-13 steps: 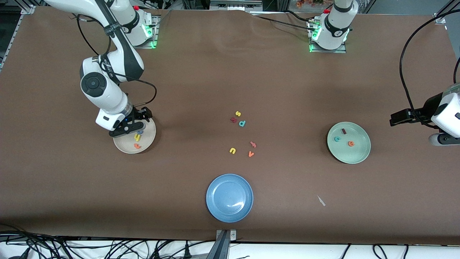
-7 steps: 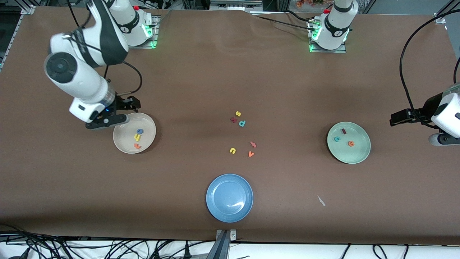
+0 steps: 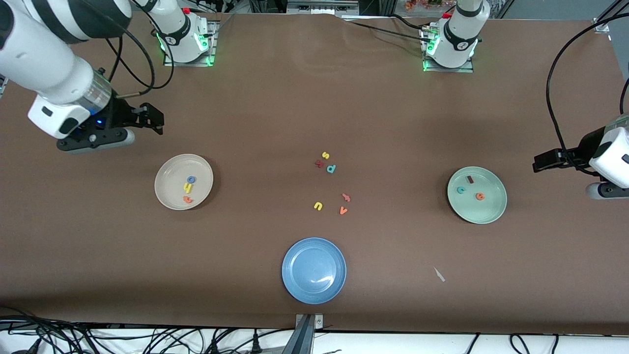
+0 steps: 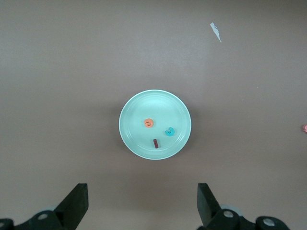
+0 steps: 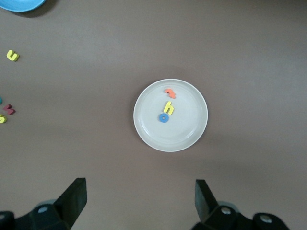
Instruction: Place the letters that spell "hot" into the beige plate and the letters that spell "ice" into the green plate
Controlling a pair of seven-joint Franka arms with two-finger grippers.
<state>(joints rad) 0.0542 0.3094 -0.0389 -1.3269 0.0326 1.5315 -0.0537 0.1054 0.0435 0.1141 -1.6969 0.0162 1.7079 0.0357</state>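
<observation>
The beige plate (image 3: 169,191) holds a blue o (image 3: 191,180), a yellow h (image 3: 187,187) and an orange t (image 3: 187,199). The right wrist view shows the same plate (image 5: 187,129) with the o (image 5: 164,117), h (image 5: 169,107) and t (image 5: 170,92). The green plate (image 3: 485,211) carries a dark red i (image 3: 470,179), a teal c (image 3: 461,190) and an orange e (image 3: 479,196). My right gripper (image 3: 96,141) hangs open and empty above bare table beside the beige plate. My left gripper (image 3: 605,191) waits open and empty beside the green plate (image 4: 134,136).
A blue plate (image 3: 295,255) sits near the front edge. Loose letters lie mid-table: a yellow s (image 3: 325,155), a dark red letter (image 3: 319,163), a teal d (image 3: 331,169), a yellow u (image 3: 318,206), an orange letter (image 3: 346,197) and an orange v (image 3: 343,210). A white scrap (image 3: 439,274) lies apart.
My right gripper has lifted off the beige plate and drawn away toward the right arm's end of the table. The blue o stays in the plate. The left arm has not moved.
</observation>
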